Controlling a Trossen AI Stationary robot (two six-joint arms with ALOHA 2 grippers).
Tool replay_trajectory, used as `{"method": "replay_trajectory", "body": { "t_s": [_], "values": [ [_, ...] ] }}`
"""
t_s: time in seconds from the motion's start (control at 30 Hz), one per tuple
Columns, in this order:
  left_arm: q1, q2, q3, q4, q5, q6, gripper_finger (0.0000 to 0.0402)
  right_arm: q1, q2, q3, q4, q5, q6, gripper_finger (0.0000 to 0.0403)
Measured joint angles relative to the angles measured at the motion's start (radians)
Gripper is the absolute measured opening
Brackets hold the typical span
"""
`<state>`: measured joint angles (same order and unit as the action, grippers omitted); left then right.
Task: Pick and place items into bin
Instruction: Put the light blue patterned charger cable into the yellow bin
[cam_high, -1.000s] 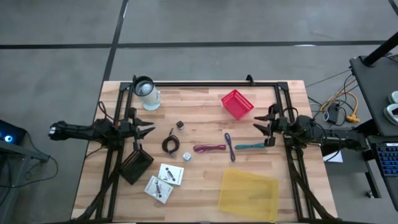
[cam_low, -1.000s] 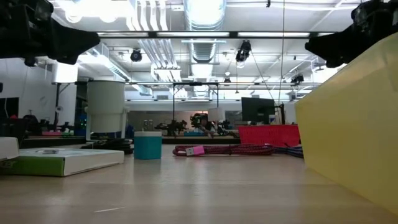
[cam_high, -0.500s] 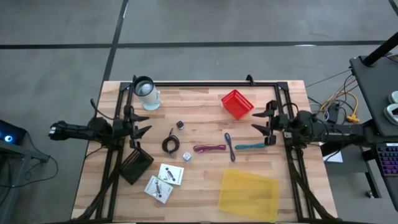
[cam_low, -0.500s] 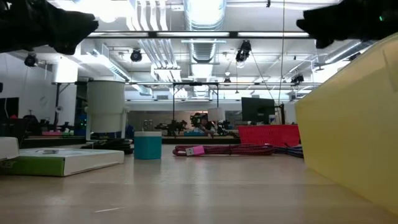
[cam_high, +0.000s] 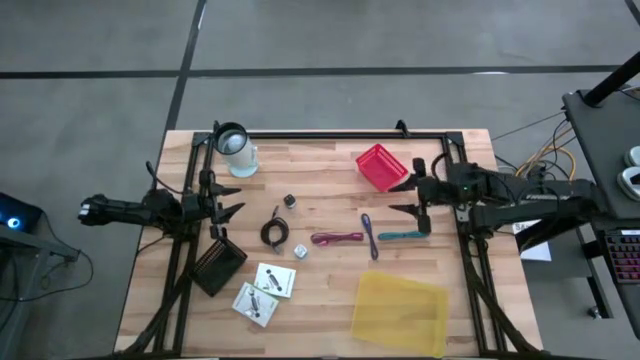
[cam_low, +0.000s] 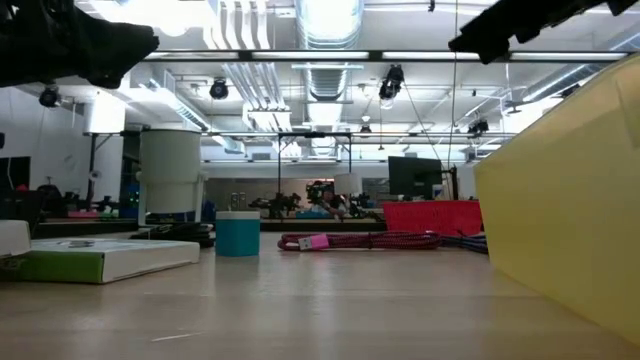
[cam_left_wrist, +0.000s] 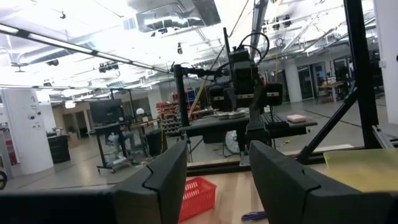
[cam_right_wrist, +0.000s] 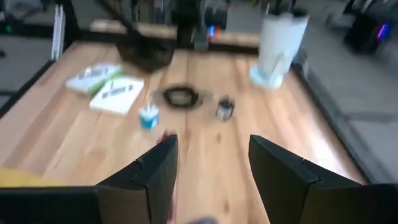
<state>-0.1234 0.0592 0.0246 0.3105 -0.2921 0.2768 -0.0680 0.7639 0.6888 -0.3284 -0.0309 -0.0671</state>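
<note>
The items lie on the wooden table: a black cable coil (cam_high: 274, 233), a maroon cable (cam_high: 337, 238), a purple cable (cam_high: 369, 235), a teal cable (cam_high: 402, 235), two white cards (cam_high: 274, 279) (cam_high: 254, 303) and tiny pieces (cam_high: 289, 201) (cam_high: 300, 251). A yellow bin (cam_high: 400, 312) rests flat at the near right. My left gripper (cam_high: 232, 208) hovers open at the table's left side, above the wood. My right gripper (cam_high: 403, 198) hovers open well above the teal cable's far side, tipped downward, with nothing between its fingers (cam_right_wrist: 149, 177).
A red basket (cam_high: 381, 166) stands at the far right. A white cup (cam_high: 236, 148) stands at the far left. A black box (cam_high: 218, 265) lies near the left gripper. A black frame (cam_high: 330, 133) runs along the table's far edge and both sides.
My right gripper has risen and moved toward the table's left, out over the wood, tipping downward as it went. My left gripper has tipped up a little in place. No item has moved.
</note>
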Motion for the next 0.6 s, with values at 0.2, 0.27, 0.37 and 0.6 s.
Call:
{"method": "replay_trajectory", "body": {
  "t_s": [0.2,0.27,0.37,0.6],
  "values": [
    [0.000,-0.001,0.000,-0.006,0.000,0.001,0.0160,0.012,0.109,0.069,-0.231,0.001,0.109,0.0184],
    [0.000,0.000,-0.001,-0.006,0.000,0.001,0.0160,0.012,0.145,0.072,-0.266,0.003,0.121,0.0184],
    [0.000,0.002,-0.002,-0.006,0.000,0.001,0.0160,0.012,0.203,0.067,-0.315,0.003,0.121,0.0183],
    [0.000,0.012,-0.004,-0.005,0.000,0.001,0.0160,0.012,0.361,0.052,-0.357,-0.001,0.118,0.0183]
  ]
}}
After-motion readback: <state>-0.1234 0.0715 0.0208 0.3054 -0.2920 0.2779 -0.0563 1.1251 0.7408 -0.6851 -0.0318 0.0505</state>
